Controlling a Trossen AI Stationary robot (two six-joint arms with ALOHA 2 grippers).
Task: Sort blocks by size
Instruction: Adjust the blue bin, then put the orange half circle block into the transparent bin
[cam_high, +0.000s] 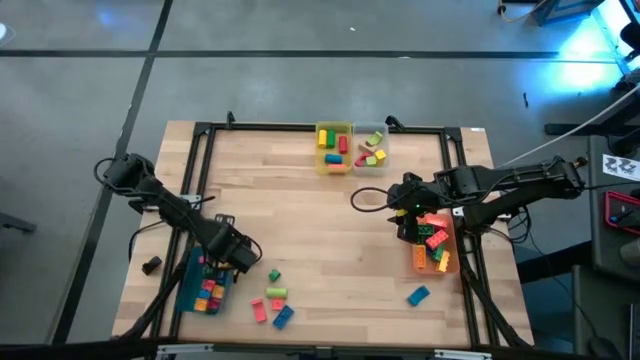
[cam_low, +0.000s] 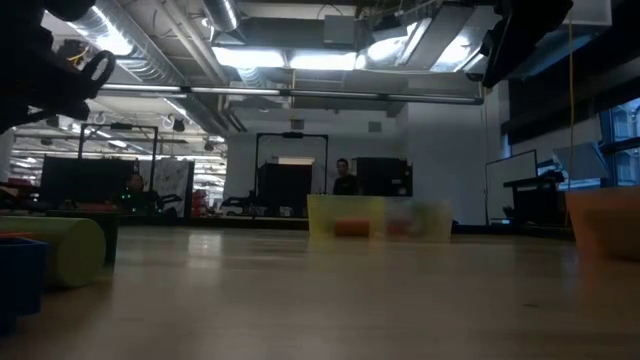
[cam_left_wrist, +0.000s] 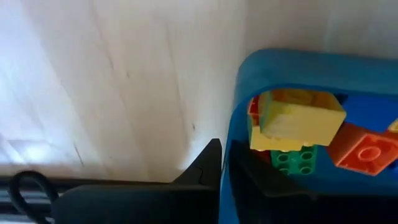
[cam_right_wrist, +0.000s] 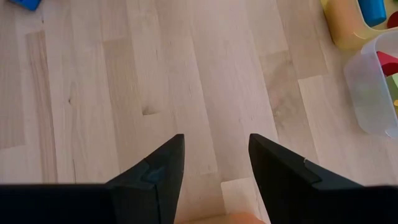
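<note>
- The middle of the wooden table is bare, with open room between the two arms.
- The left gripper sits at the teal bin's rim near the front-left edge; its fingers are nearly shut.
- The right gripper hangs by the orange bin, fingers apart and empty.
- Blocks fill both bins; loose blocks and a blue block lie near the front edge.
- The yellow bin and clear bin stand at the far edge.
</note>
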